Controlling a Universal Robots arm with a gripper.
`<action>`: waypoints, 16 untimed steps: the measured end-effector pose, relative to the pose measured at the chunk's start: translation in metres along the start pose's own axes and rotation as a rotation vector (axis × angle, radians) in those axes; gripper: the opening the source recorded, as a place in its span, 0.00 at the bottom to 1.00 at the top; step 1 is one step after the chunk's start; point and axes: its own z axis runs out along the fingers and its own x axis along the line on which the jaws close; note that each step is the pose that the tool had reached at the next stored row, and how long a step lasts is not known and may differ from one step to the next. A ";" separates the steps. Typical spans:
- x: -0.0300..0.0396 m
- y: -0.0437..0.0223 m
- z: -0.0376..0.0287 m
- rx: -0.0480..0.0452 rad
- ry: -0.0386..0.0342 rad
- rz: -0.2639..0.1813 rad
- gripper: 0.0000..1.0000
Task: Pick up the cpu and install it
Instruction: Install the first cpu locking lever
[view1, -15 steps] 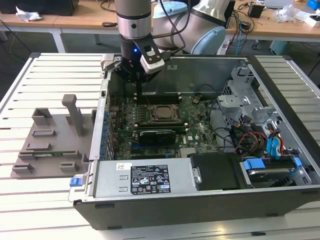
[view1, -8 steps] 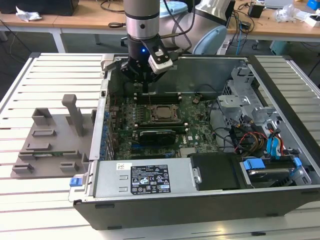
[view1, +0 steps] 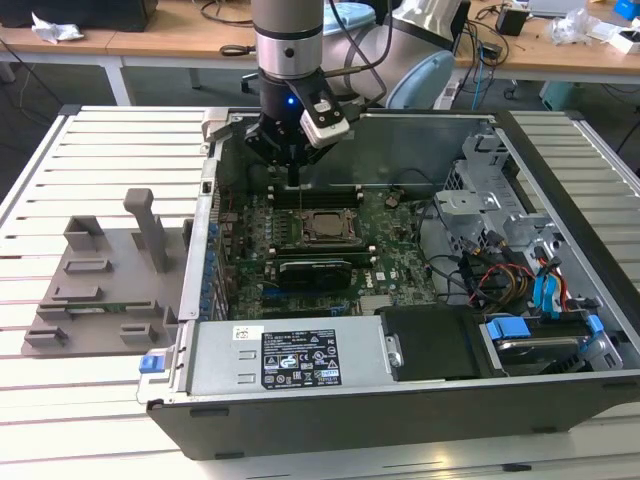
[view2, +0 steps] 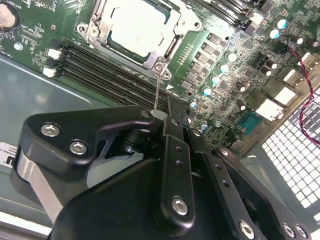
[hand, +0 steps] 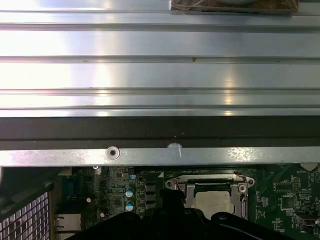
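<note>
Starting at the near edge of the exterior view: slatted pale metal worktop (view1: 90, 400) carries an open dark grey computer case (view1: 400, 415), lying on its side.

Inside the near wall sits a grey metal cover with a black-and-white label (view1: 300, 355). Toward the exterior view's right of it is a drive bay with blue plastic latches (view1: 505, 328).

A grey plastic holder tray (view1: 95, 290) lies on the worktop just outside the case, on the exterior view's left.

Next back is the green motherboard (view1: 400, 270). The cpu, a flat square chip with a silver-grey top plate (view1: 322, 226) (view2: 136, 25) (hand: 212, 202), sits inside the silver metal socket frame (view2: 95, 30). It is seated flat and nothing touches it. Black memory slots (view2: 100, 70) run alongside the frame.

The black robot hand (view1: 293, 160) (view2: 162, 112) hangs over the board just behind the socket, clear of the cpu. Its fingers (view2: 172, 150) are pressed together. The frame's thin metal lever rises from beside a corner screw (view2: 159, 65) to the tips (contact cannot be judged).

Farthest back stand wooden desks with cables (view1: 170, 40).
</note>
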 end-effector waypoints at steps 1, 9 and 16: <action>0.0000 0.0000 0.0000 0.0000 0.0000 0.000 0.11; -0.0033 0.0000 0.0005 0.0000 0.0000 0.000 0.11; -0.0105 0.0001 0.0013 -0.0001 -0.0001 0.000 0.11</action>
